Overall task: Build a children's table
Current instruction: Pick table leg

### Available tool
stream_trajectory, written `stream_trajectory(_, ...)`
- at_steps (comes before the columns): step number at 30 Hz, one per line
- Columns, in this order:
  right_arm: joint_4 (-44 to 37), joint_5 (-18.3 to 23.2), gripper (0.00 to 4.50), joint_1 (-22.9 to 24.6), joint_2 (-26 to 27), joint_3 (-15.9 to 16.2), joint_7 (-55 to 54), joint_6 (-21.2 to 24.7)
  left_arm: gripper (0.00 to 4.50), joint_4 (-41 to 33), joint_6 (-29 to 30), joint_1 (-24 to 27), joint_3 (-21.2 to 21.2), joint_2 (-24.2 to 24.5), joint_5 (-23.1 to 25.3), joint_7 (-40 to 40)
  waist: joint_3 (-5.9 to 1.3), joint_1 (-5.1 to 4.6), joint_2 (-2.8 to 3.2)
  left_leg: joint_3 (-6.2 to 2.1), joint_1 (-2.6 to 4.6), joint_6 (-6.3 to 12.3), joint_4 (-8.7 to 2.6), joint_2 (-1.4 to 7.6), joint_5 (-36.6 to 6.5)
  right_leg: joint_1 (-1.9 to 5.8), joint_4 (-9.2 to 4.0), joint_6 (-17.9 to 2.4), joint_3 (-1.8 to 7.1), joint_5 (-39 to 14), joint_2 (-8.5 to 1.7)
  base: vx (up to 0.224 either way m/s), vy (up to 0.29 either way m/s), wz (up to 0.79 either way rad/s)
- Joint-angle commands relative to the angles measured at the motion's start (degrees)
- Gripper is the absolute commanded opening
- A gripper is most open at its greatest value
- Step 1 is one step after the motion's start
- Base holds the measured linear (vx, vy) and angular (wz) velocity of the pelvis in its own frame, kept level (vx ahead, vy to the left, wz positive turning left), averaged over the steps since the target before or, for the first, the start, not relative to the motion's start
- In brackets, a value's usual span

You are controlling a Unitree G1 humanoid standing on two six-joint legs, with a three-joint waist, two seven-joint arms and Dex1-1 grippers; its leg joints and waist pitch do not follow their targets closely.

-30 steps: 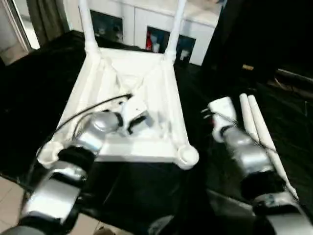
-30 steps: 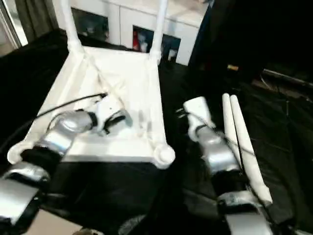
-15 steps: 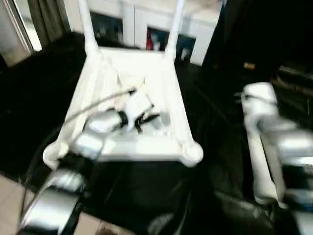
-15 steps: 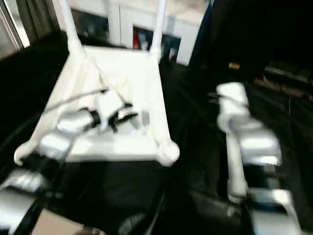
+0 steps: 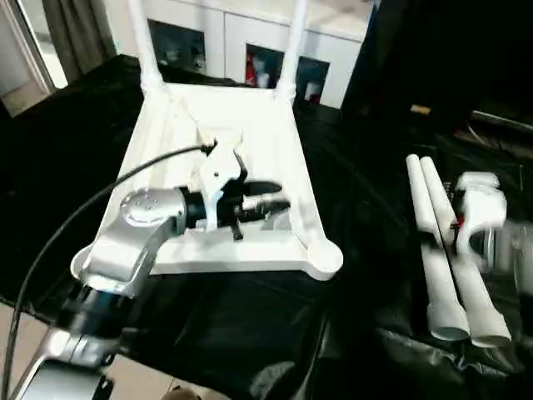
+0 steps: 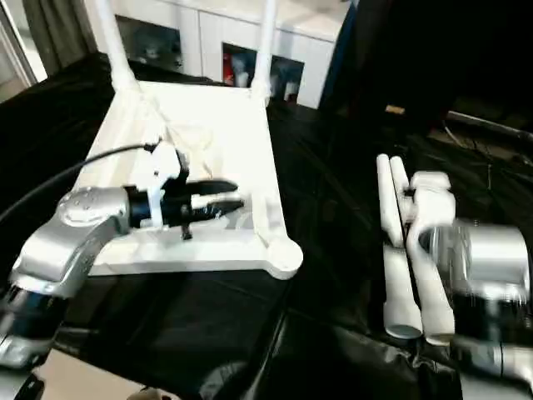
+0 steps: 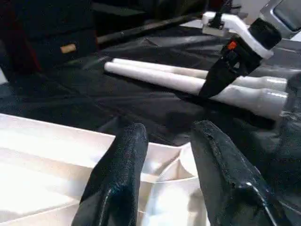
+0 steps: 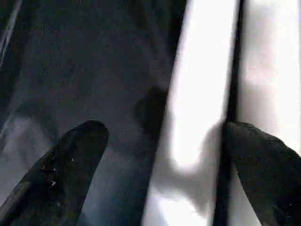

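a white plastic table top [image 5: 250, 125] lies upside down on a black cloth [image 5: 75, 158], ribbed underside facing up, in the left half of the head camera's view. two white legs are already standing in its far corner sockets: the far left leg [image 5: 143, 42] and the far right leg [image 5: 293, 46] both rise out of the top of the picture. the near right corner socket [image 5: 323, 257] is a round, open cup with nothing in it; the near left corner is partly hidden behind the robot's silver left forearm [image 5: 137, 229].

the left gripper [image 5: 271, 200] reaches across the underside of the table top, level, pointing toward the robot's right. its two black fingers [image 7: 117, 179] stand partly apart with nothing between them, above the ribs near the right rim.

well to the right of the table top, two loose white legs [image 5: 437, 242] lie side by side on the cloth, a narrow gap between them, their wide collared ends nearest the robot. the right gripper [image 8: 160, 160] hangs over these legs, pointing down. its black fingers [image 8: 66, 174] are spread wide, one over the cloth beside the legs and the other over the legs; they hold nothing.

behind the table stand white cabinets [image 5: 241, 42] with dark openings.
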Motion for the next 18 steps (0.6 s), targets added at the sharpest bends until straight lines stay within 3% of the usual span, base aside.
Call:
stream_trajectory(1, -0.63, 0.91, 4.44, 0.03, 0.12, -1.84, 0.17, 1.18, 1.85, -2.17, 1.66, -0.06, -1.06, 0.32, -0.71, -0.21, -4.07, 0.13, 0.49, 1.13, -0.18, -1.14, -3.56, -0.68, -5.92, 3.57, -3.95, -10.39, 1.68, -8.24, -0.93, 0.0, 0.0, 0.0)
stream_trajectory(17, -1.07, 2.92, 4.44, 2.47, 2.62, -2.66, -0.52, 4.91, 1.85, -6.63, 7.27, 0.6, -2.08, 1.78, -1.61, -0.73, -4.23, 0.14, 0.64, 1.14, -0.09, -1.21, -3.42, -0.8, -4.75, 3.74, -3.76, -10.67, 1.65, -7.1, -0.86, 0.0, 0.0, 0.0)
stream_trajectory(18, -1.07, 3.01, 4.29, 2.47, 2.72, -2.62, -0.53, 5.06, 1.85, -6.71, 7.38, 0.6, -2.09, 1.79, -1.62, -0.71, -4.22, 0.13, 0.67, 1.15, -0.07, -1.18, -3.41, -0.8, -4.74, 3.7, -3.79, -10.69, 1.63, -7.11, -0.83, 0.0, 0.0, 0.0)
